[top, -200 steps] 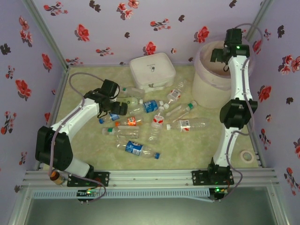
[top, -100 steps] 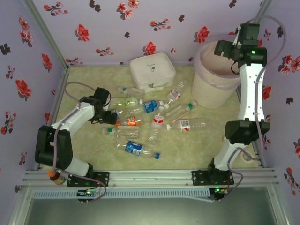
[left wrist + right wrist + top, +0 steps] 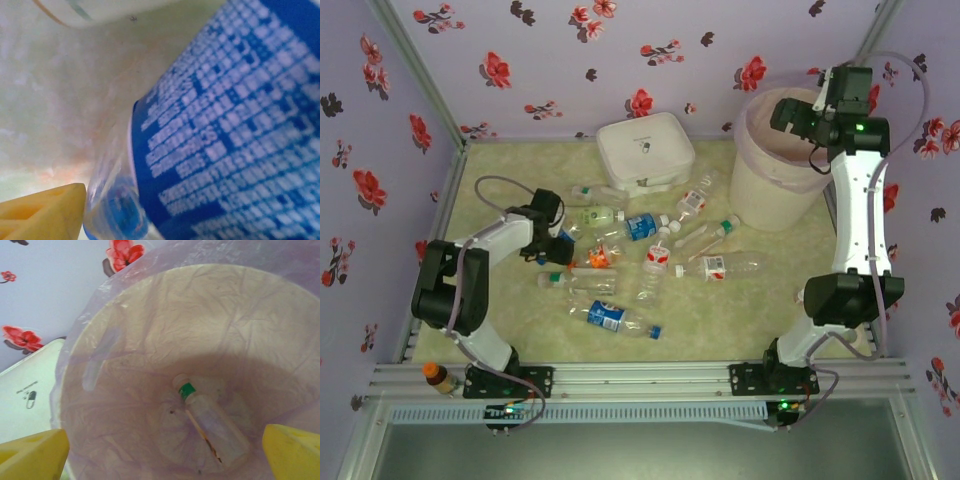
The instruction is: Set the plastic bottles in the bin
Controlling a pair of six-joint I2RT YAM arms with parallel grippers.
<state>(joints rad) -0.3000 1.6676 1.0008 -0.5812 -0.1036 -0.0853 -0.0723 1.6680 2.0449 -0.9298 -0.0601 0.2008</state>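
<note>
Worktop [image 3: 750, 320], pale green. Bin [image 3: 760, 190] at 1 o'clock, one clear bottle [image 3: 210, 420] lying at its bottom. White box [image 3: 645, 150] at 12. Other bottles [image 3: 620, 318] lie scattered mid-worktop. Right tool [image 3: 162, 455] over the bin mouth, fingers wide, nothing between. Left tool [image 3: 555, 245] low at the scatter's 9 o'clock edge, pressed close to a blue-label bottle [image 3: 225, 150], one yellow finger [image 3: 45, 210] beside it; gripped or not, cannot tell.
</note>
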